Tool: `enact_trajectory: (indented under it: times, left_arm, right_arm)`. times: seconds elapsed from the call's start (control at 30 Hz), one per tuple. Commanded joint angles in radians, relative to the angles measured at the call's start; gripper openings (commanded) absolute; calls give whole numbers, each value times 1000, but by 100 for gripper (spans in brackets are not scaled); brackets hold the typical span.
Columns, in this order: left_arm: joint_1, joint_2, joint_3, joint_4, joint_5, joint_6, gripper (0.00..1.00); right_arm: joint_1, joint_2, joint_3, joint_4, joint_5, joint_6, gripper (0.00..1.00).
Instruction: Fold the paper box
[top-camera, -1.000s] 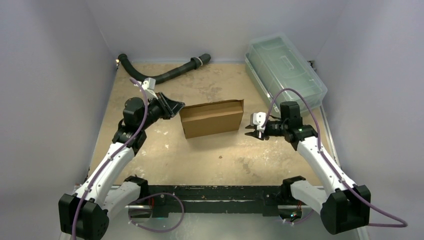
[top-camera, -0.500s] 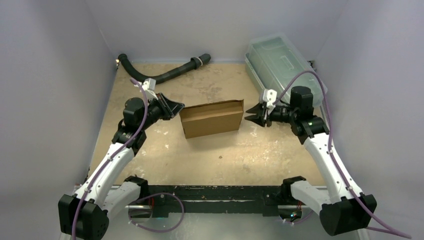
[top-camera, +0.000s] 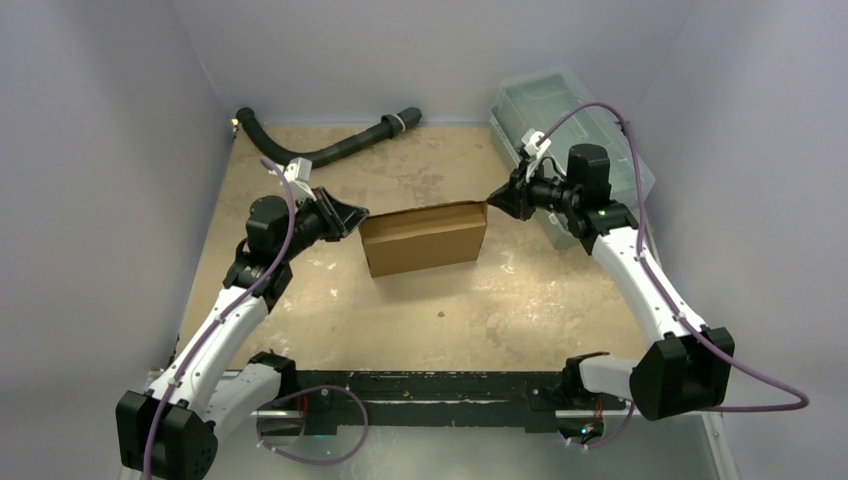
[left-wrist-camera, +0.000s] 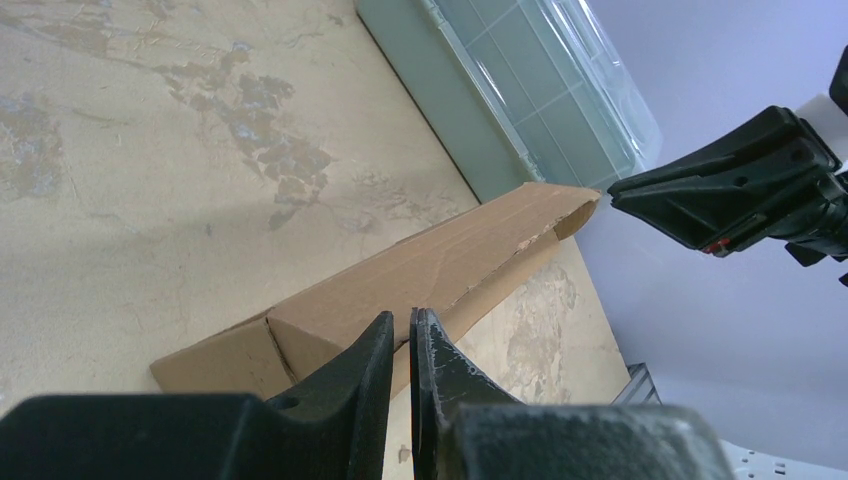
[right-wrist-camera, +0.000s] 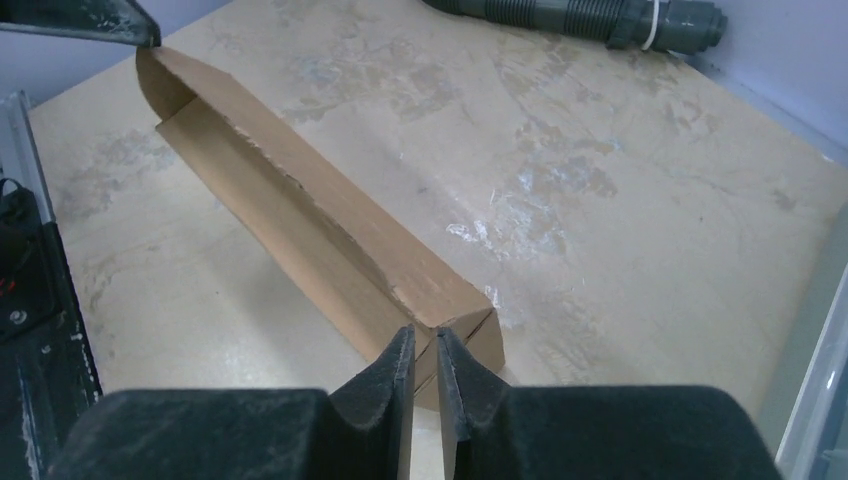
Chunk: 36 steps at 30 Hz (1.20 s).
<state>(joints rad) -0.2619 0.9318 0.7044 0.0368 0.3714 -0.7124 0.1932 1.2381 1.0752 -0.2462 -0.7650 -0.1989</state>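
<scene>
Paper box (top-camera: 425, 238) stands mid-worktop (top-camera: 400, 320), between the two arms. Left claw (top-camera: 357, 214) sits at its left end, fingers nearly closed. Right claw (top-camera: 497, 198) is at the top right corner, also nearly closed. I cannot tell whether either pinches cardboard.

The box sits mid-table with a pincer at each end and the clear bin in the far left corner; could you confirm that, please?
Not quite: the bin is in the far right corner, as the top view shows. The box does sit mid-table, with the left pincer and right pincer at its ends.
</scene>
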Motion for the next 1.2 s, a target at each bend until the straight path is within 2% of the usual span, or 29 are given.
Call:
enact_trajectory:
  times: [0.0,1.17]
  left_arm:
    - [7,-13,-13,-26,4,32,11]
    - [7,-25,-17,-35,17,39,11]
  right_arm:
    - [-6,4,50,72,36,90,15]
    - [3,40,-23,76,32,88,11]
